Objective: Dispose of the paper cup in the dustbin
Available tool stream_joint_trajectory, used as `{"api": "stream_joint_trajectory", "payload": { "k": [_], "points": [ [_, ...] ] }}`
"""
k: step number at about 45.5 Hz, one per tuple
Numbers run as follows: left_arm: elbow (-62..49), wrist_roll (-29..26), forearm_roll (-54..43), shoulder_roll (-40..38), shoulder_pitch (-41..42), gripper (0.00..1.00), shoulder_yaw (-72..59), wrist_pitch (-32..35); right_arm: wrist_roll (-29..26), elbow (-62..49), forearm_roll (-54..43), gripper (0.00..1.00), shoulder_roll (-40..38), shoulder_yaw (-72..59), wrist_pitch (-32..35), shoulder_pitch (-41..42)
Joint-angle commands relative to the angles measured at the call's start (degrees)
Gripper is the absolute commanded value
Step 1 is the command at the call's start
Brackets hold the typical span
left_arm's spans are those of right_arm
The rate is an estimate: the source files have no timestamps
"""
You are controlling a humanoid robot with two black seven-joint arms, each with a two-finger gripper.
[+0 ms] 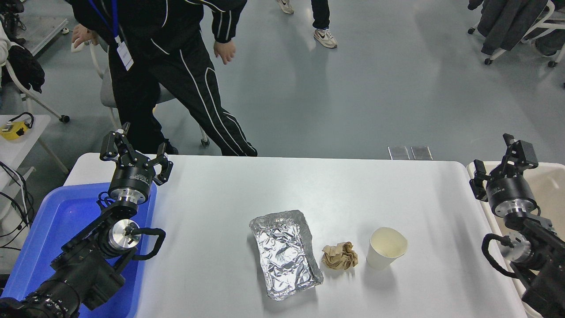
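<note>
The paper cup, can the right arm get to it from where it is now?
Probably yes. The paper cup stands upright, apart from the crumpled paper ball, with bare table toward the open right gripper.

- The paper cup (386, 253) stands on the table (265, 185), just right of a paper ball (339, 255).
- A foil tray (285, 252) lies left of the ball.
- The dustbin (549, 187) sits off the table's right edge.

Both hands (136, 152) (503, 161) agape (arms apart)
</note>
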Motion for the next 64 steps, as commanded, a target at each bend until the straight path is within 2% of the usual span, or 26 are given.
{"api": "stream_joint_trajectory", "payload": {
  "k": [1,24,48,53,57,64],
  "points": [
    [0.0,0.0,0.0,0.0,0.0,1.0,0.0,0.0,0.0,-0.11,2.19,0.99,0.35,-0.23,-0.13,-0.76],
    [0.0,0.0,0.0,0.0,0.0,1.0,0.0,0.0,0.09,-0.02,2.19,0.99,-1.06,-0.23,0.57,-1.03],
    [0.0,0.0,0.0,0.0,0.0,1.0,0.0,0.0,-0.09,-0.02,1.23,0.99,-0.88,-0.85,0.39,4.24],
    [0.0,0.0,0.0,0.0,0.0,1.0,0.0,0.0,-0.18,-0.28,1.14,0.99,-3.51,-14.01,-0.22,10.65],
    [0.0,0.0,0.0,0.0,0.0,1.0,0.0,0.0,-0.35,-0.46,1.14,0.99,-9.14,-27.02,-0.13,16.36],
    [0.0,0.0,0.0,0.0,0.0,1.0,0.0,0.0,-0.44,0.68,-1.84,0.99,-13.62,-57.42,0.92,31.39]
  ]
}}
